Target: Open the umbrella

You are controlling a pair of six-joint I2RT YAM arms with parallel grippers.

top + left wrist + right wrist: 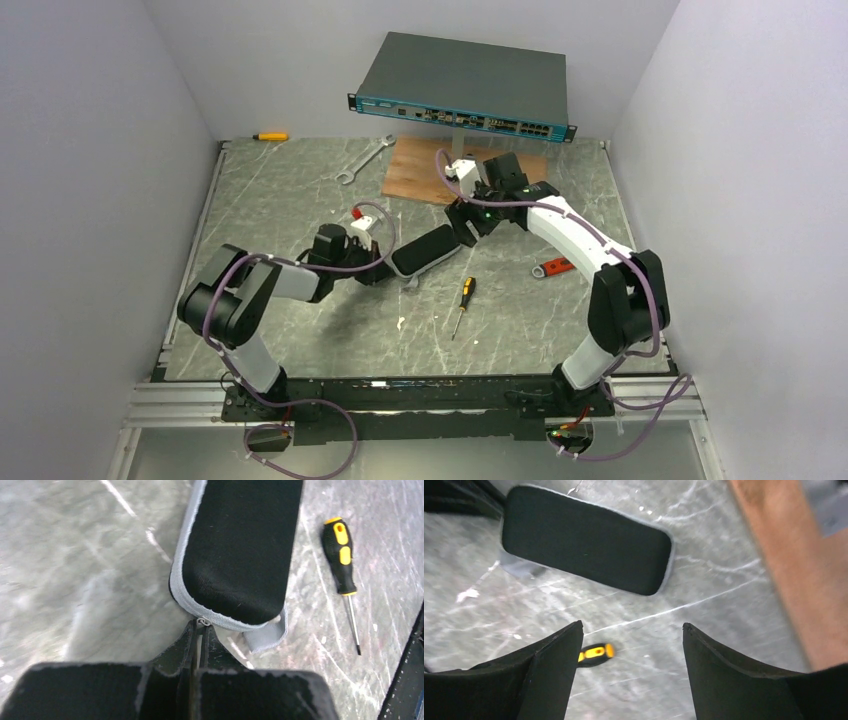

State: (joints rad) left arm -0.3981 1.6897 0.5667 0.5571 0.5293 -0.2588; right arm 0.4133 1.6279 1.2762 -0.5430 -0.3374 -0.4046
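Tabletop: left fingers closed, seemingly pinching umbrella zip tab; right fingers open.

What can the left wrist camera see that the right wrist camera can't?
Only the left wrist camera shows the little zip pull right at the shut left gripper's tips, and the screwdriver complete with its thin metal shaft. Only the right wrist camera shows the open right gripper, the brown wooden board and the far rounded end of the umbrella. Both show the black, pale-rimmed umbrella, its grey strap, the screwdriver's yellow-and-black handle and the grey marbled table.
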